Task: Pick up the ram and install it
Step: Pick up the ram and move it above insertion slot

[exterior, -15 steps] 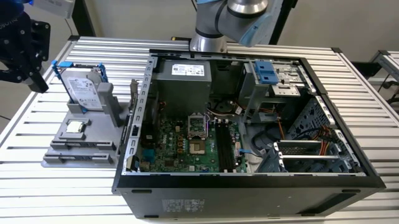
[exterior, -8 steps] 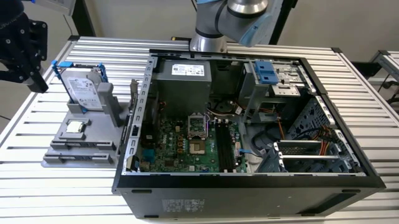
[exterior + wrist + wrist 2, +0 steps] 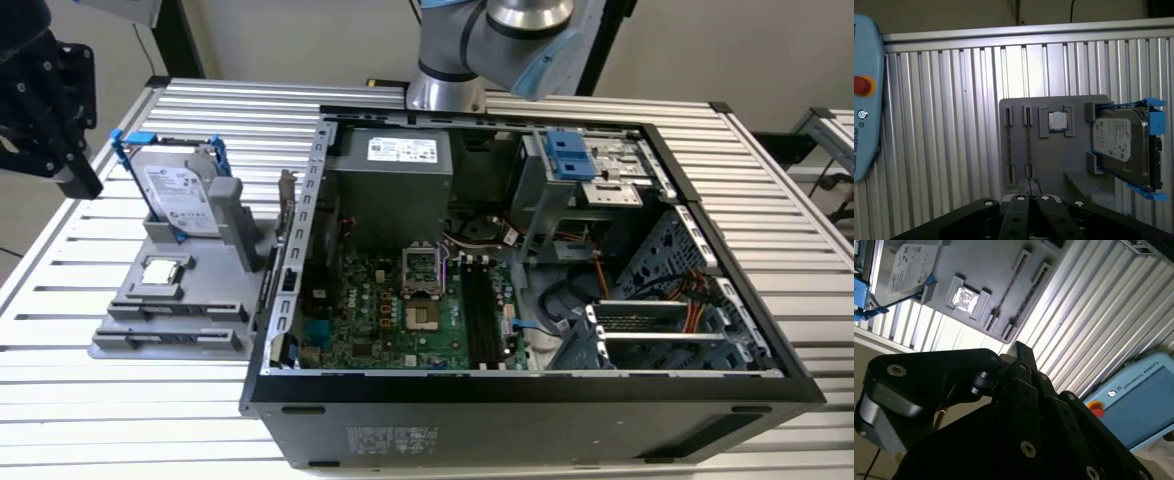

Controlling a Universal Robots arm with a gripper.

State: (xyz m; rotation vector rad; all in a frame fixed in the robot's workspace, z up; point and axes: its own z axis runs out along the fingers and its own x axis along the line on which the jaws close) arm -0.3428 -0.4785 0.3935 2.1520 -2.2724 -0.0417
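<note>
ram (image 3: 1027, 145) standing on edge in gray fixture (image 3: 1059, 155) slot | long axis pointing straight away from claw (image 3: 1029, 184) | claw hanging high above the table, closed, gripping nothing

Table (image 3: 200, 100): silver, ribbed in parallel slats. Computer case (image 3: 534, 395): black shell; motherboard (image 3: 387, 310) green. Parts holder (image 3: 174, 320): plain matt grey. Hard drive (image 3: 178, 195): silver with a white label, framed by blue rails (image 3: 167, 143). CPU chip (image 3: 1057, 120): silver. Gripper (image 3: 1029, 184): black. Teach pendant (image 3: 866, 90): light blue, with a red button (image 3: 861, 86). Robot arm (image 3: 501, 40): silver with light-blue caps.
</note>
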